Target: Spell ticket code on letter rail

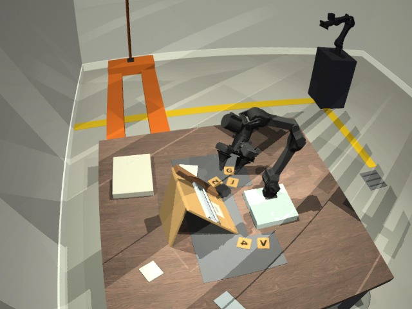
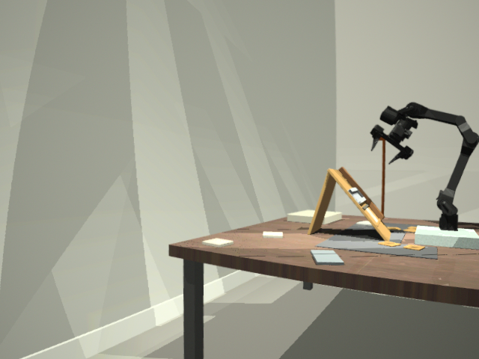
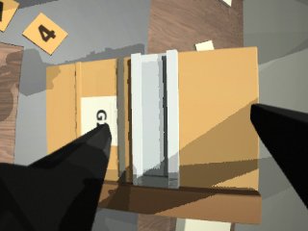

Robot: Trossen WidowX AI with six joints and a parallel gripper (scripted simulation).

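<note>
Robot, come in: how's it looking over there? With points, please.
Black two-fingered hand point(image 1: 229, 168) point(image 2: 381, 156) point(image 3: 180, 121) open, raised. Silvery metal rail point(image 1: 205, 203) point(image 2: 356, 195) point(image 3: 151, 115) has no tiles. Brown wooden strip point(image 1: 196, 181) point(image 2: 361, 193) point(image 3: 192, 204) blocks one rail end.

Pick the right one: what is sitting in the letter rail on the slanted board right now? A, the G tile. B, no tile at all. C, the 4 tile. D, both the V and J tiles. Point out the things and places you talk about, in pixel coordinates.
B: the rail point(image 1: 206, 203) point(image 3: 151, 115) shows its bare channel in the wrist view, with no letter tile between its two raised edges.
</note>
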